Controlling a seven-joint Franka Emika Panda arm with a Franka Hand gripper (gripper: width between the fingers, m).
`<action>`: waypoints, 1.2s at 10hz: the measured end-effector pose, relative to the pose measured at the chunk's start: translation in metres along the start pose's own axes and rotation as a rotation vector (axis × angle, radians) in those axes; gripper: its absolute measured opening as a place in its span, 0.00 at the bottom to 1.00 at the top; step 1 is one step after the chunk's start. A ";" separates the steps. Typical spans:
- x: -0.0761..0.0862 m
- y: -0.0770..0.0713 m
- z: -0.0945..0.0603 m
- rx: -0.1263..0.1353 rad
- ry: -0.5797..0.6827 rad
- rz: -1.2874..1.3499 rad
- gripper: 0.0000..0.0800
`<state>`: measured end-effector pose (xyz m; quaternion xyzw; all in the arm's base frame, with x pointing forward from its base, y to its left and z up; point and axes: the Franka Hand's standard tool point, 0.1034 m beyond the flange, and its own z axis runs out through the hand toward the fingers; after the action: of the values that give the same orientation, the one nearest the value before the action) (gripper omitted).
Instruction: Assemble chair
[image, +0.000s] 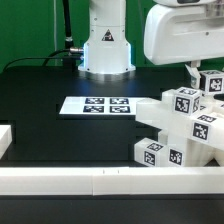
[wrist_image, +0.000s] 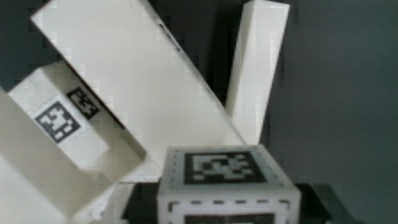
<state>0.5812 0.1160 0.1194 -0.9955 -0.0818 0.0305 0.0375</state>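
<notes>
The chair parts are chunky white plastic pieces with black-and-white tags, piled at the exterior view's right (image: 185, 125). My gripper (image: 196, 74) hangs over the top of that pile. In the wrist view my gripper (wrist_image: 228, 200) is shut on a white tagged block (wrist_image: 222, 168), with a dark finger (wrist_image: 135, 198) against each side. Beyond the block lie a broad white panel (wrist_image: 143, 70), a slim white leg (wrist_image: 260, 70) and another tagged part (wrist_image: 64, 118). Where the fingertips meet the block is partly hidden in the exterior view.
The marker board (image: 97, 105) lies flat on the black table, mid-scene. A long plain white rail (image: 90, 181) runs along the front edge, with a short one (image: 5, 140) at the exterior view's left. The arm's base (image: 105, 50) stands at the back.
</notes>
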 end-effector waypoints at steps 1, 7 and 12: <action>-0.002 0.000 0.001 0.000 -0.003 0.000 0.35; 0.001 -0.001 0.003 -0.002 0.008 -0.002 0.35; 0.001 -0.001 0.003 -0.002 0.008 -0.002 0.35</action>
<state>0.5822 0.1171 0.1160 -0.9955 -0.0827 0.0262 0.0370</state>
